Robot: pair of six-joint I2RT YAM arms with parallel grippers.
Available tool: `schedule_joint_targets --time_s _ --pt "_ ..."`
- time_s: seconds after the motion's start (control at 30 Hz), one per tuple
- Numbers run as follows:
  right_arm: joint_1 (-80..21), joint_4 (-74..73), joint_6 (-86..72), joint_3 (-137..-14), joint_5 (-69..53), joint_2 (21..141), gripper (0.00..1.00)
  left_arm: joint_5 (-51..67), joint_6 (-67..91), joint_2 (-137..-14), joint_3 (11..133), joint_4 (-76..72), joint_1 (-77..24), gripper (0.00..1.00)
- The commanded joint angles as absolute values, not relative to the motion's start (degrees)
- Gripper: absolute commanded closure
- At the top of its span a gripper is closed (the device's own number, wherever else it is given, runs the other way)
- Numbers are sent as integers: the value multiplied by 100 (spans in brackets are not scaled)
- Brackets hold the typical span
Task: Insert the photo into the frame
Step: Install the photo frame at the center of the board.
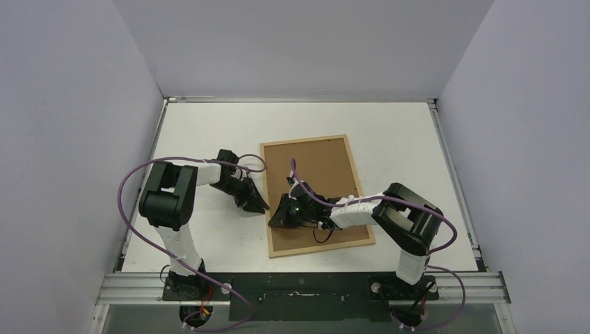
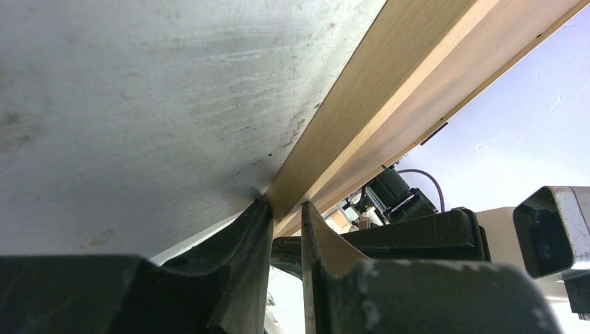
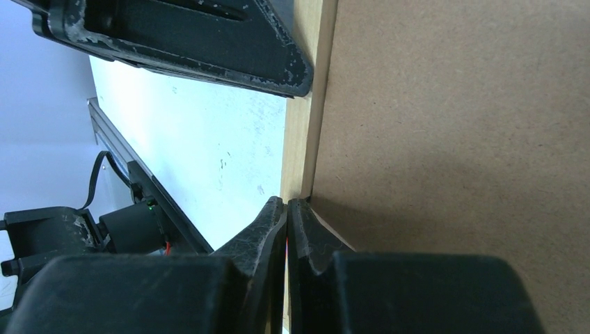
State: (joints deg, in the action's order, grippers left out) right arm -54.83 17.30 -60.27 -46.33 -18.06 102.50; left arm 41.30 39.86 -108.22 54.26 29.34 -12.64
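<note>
The frame [image 1: 313, 167] lies back side up in the middle of the table, a brown board inside a thin light-wood rim [image 3: 306, 139]. The photo is hidden. My left gripper [image 1: 261, 204] comes in low from the left. Its fingers stand a little apart on the frame's left rim [image 2: 362, 104], one at table level and one on top [image 2: 285, 207]. My right gripper [image 1: 273, 219] reaches across the near part of the board. It is shut, with its tips [image 3: 286, 202] at the seam between rim and board [image 3: 452, 139], just nearer than the left gripper [image 3: 209, 42].
The white table [image 1: 209, 132] is walled on the left, back and right. A metal rail [image 1: 299, 285] with both arm bases runs along the near edge. Purple cables loop off each arm. The right gripper's body [image 2: 445, 229] sits close beside the left fingers.
</note>
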Motion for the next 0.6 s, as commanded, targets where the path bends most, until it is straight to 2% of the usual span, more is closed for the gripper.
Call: schedule_joint_targets --time_s 0.0,0.57 --pt "-5503 2148 -5926 -4631 -1860 9990 100 2294 3715 -11355 5027 2935 -1417 81" --pt "-5467 1962 -6020 -4702 -1863 10391 100 2294 3701 -11346 5018 2959 -1415 82"
